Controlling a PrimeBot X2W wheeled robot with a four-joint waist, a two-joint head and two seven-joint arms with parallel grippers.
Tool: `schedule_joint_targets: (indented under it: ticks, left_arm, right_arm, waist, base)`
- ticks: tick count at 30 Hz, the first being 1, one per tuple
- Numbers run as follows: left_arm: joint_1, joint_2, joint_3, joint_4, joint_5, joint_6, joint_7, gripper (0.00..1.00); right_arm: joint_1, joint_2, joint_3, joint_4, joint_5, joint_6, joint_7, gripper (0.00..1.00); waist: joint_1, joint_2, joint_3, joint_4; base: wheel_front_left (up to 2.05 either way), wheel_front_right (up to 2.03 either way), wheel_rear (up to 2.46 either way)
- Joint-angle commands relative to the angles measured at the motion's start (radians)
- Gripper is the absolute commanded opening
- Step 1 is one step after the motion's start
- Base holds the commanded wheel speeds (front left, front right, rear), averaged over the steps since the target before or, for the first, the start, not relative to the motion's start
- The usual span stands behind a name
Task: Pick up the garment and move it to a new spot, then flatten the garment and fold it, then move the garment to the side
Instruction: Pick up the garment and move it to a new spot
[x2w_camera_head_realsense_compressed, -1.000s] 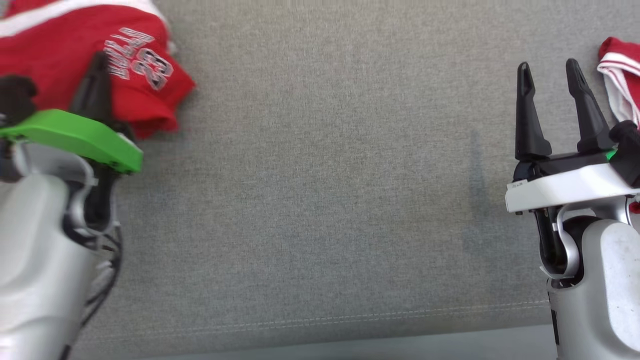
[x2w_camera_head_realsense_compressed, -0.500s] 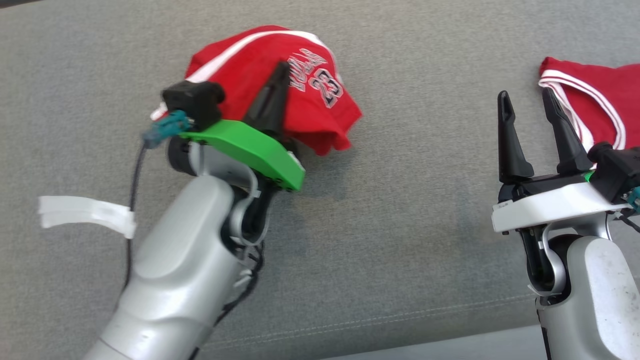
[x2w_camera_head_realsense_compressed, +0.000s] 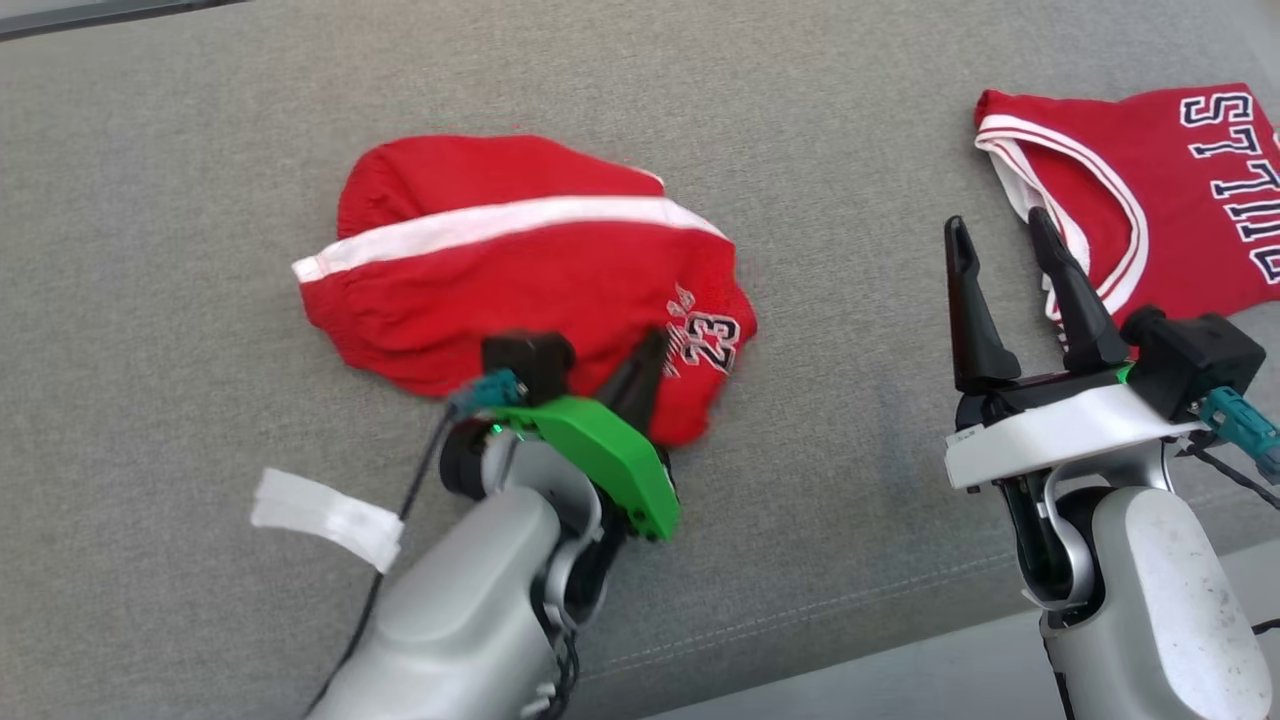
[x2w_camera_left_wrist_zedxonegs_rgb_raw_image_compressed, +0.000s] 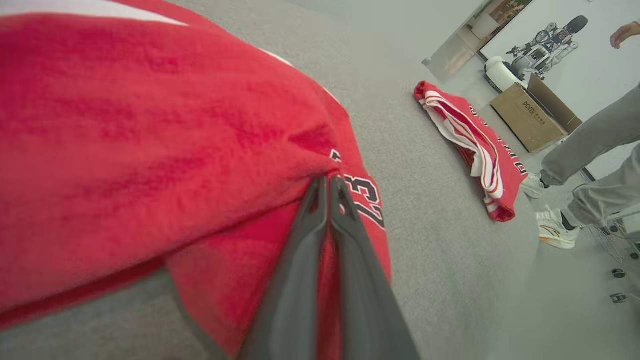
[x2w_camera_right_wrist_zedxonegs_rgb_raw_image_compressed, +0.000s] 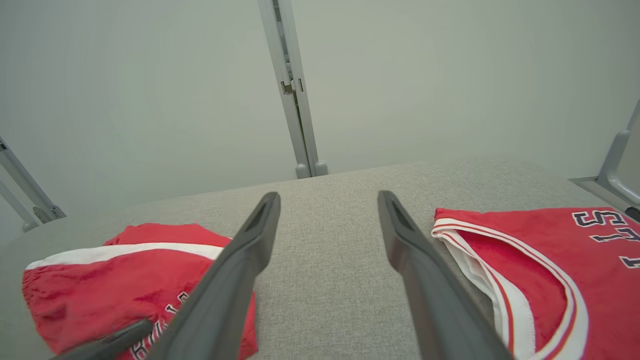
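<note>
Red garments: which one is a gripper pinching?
The shorts with the white stripe and 23, in the shut left gripper; the lettered jersey lies free by the open right gripper.

shorts, jersey on grey fabric

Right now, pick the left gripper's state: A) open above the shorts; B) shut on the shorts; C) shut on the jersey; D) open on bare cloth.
B: the left gripper is closed tight, pinching a fold of the shorts.

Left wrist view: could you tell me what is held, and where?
The left pincer pinches the red shorts at a fold beside the number 23.
</note>
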Motion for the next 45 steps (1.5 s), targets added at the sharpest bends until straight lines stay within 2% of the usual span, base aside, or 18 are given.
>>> schedule_joint_targets:
  ticks: [1, 6, 9, 11, 12, 13, 18, 23, 35, 39, 45]
  left_arm:
    - [0.016, 0.001, -0.024, 0.002, -0.019, 0.000, -0.003, 0.00]
    - [0.043, 0.001, -0.133, 0.017, -0.076, 0.023, -0.018, 0.00]
    - [0.042, 0.001, -0.161, 0.022, -0.100, 0.031, -0.029, 0.01]
    - [0.039, 0.001, -0.178, 0.025, -0.119, 0.039, -0.044, 0.44]
    - [0.035, 0.001, -0.183, 0.026, -0.134, 0.042, -0.052, 0.80]
    - [0.030, 0.001, -0.187, 0.028, -0.144, 0.045, -0.059, 1.00]
    - [0.015, 0.001, -0.194, 0.022, -0.163, 0.040, -0.095, 1.00]
    - [0.008, 0.010, -0.154, 0.010, -0.163, 0.049, -0.114, 1.00]
    - [-0.083, 0.187, -0.041, 0.063, -0.212, 0.121, -0.018, 1.00]
    - [-0.117, 0.224, -0.020, 0.105, -0.223, 0.148, 0.017, 1.00]
    - [-0.145, 0.248, -0.019, 0.143, -0.237, 0.169, 0.097, 1.00]
  right_arm:
    - [0.008, -0.001, 0.003, 0.005, 0.005, 0.000, -0.006, 1.00]
    - [0.015, -0.001, 0.009, 0.021, 0.000, 0.000, -0.005, 1.00]
    - [0.020, -0.001, 0.008, 0.024, -0.003, 0.000, -0.001, 1.00]
    - [0.028, -0.001, 0.006, 0.025, -0.005, 0.000, 0.001, 1.00]
    - [0.031, -0.001, 0.004, 0.026, -0.005, 0.000, 0.003, 1.00]
    - [0.034, -0.001, 0.003, 0.025, -0.007, 0.000, 0.004, 1.00]
    - [0.061, -0.001, -0.011, 0.021, -0.013, 0.000, 0.013, 1.00]
    - [0.100, -0.001, -0.031, 0.012, -0.015, 0.000, 0.022, 1.00]
    - [0.107, -0.002, -0.029, -0.019, -0.017, 0.000, 0.046, 1.00]
    - [0.098, -0.002, -0.031, -0.026, -0.020, 0.000, 0.049, 1.00]
    - [0.095, -0.001, -0.037, -0.031, -0.022, 0.000, 0.047, 1.00]
  waist:
    - [0.0001, -0.0001, -0.004, -0.010]
    - [0.0001, -0.0001, -0.023, -0.013]
    - [0.0001, -0.0001, -0.033, -0.008]
    - [0.0001, -0.0001, -0.044, -0.001]
    - [0.0001, -0.0001, -0.051, 0.003]
    - [0.0001, -0.0001, -0.057, 0.007]
    - [0.0001, -0.0001, -0.094, 0.036]
    - [0.0001, -0.0001, -0.126, 0.066]
    - [0.0001, -0.0001, -0.115, 0.031]
    - [0.0001, -0.0001, -0.100, 0.010]
    - [0.0001, -0.0001, -0.086, -0.007]
  base:
    - [0.00, 0.00, 0.00]
    - [0.00, 0.00, 0.00]
    - [0.00, 0.00, 0.00]
    - [0.00, 0.00, 0.00]
    - [0.00, 0.00, 0.00]
    - [0.00, 0.00, 0.00]
    - [0.00, 0.00, 0.00]
    - [0.00, 0.00, 0.00]
    - [0.00, 0.00, 0.00]
    - [0.00, 0.00, 0.00]
    - [0.00, 0.00, 0.00]
